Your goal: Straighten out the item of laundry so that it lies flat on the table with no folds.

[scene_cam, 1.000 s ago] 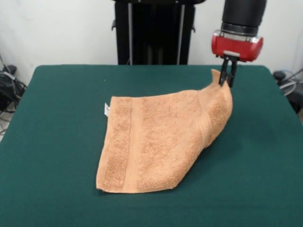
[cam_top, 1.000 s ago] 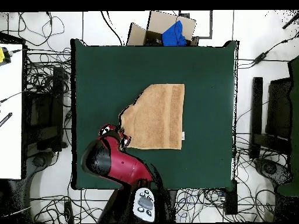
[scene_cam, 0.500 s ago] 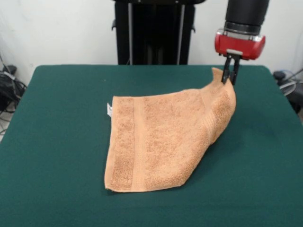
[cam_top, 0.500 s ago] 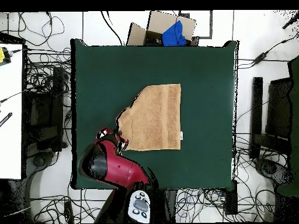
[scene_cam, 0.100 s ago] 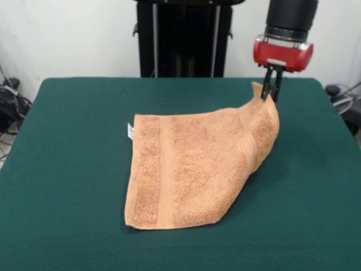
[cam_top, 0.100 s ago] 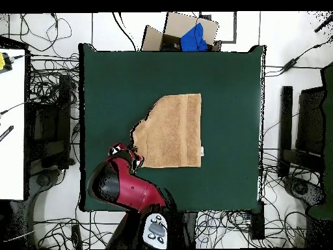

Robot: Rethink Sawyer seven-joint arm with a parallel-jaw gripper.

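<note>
A dark green table [scene_cam, 0.100 s ago: 67,169] fills most of the front view, with a white wall behind it. Nearest the camera lies the front edge of the towel [scene_cam, 0.100 s ago: 186,169], peach-orange terry, resting flat on the cloth a little right of the table's middle. A woven band [scene_cam, 0.100 s ago: 163,169] runs front to back near its left side, and a small white tag [scene_cam, 0.100 s ago: 130,131] sticks out at the far left corner. Most of the towel lies flat. Toward the far right it rises off the table in a sloping fold, with a second band curving up the lifted part.

At the top of that rise the gripper [scene_cam, 0.100 s ago: 271,90] has the towel's corner pinched between its two thin black fingers, closed tightly on the cloth, and holds it clear of the table. Above the fingers sit the red wrist housing and the black arm [scene_cam, 0.100 s ago: 290,20].

From overhead, the towel [cam_top, 0.100 s ago: 172,130] shows one corner drawn in toward the gripper [cam_top, 0.100 s ago: 133,157], giving a slanted edge there.
</note>
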